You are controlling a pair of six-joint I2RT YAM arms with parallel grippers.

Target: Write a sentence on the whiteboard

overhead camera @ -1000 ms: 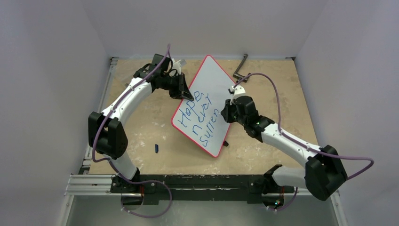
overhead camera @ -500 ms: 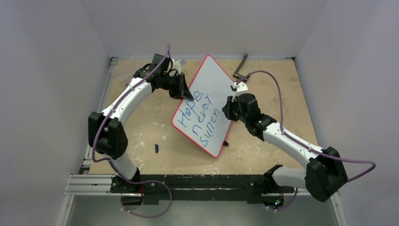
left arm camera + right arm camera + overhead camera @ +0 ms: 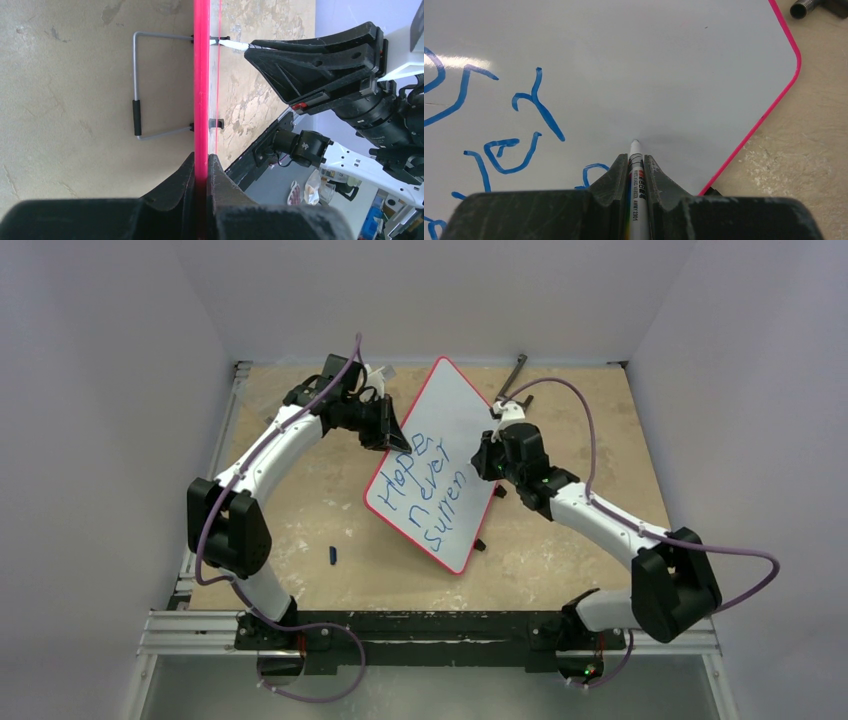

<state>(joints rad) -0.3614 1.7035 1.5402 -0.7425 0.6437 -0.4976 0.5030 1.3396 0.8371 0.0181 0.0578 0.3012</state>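
**Third line only half done, pen parked over blank board**

Got the whiteboard [image 3: 455, 415] sitting slantwise mid-table [image 3: 300, 490], corner pointing away from the arms. Pinched by its red rim in the left gripper [image 3: 201, 159], jaws squeezed fully together on the edge. Probably there to keep the board from skating around under pen pressure.

Over on the other side, the right gripper [image 3: 635, 159] is clamped tight on a marker [image 3: 634, 149], tip poking out ahead of the fingers. Aimed at bare white just right of the last blue strokes, which looks like the sensible spot for carrying on the word. Can't tell whether the tip actually touches.

Quick count:
- one whiteboard, one marker
- two grippers, both closed on something
- one sentence [image 3: 430, 495] in three slanted blue lines, reading "Hope / never / surren", so seemingly unfinished
- one wire stand [image 3: 136, 107] and two black clips [image 3: 216, 121] on the rim
- one small dark bit [image 3: 333, 555] lying loose near the board's lower left
- one black tool [image 3: 512, 380] by the far edge
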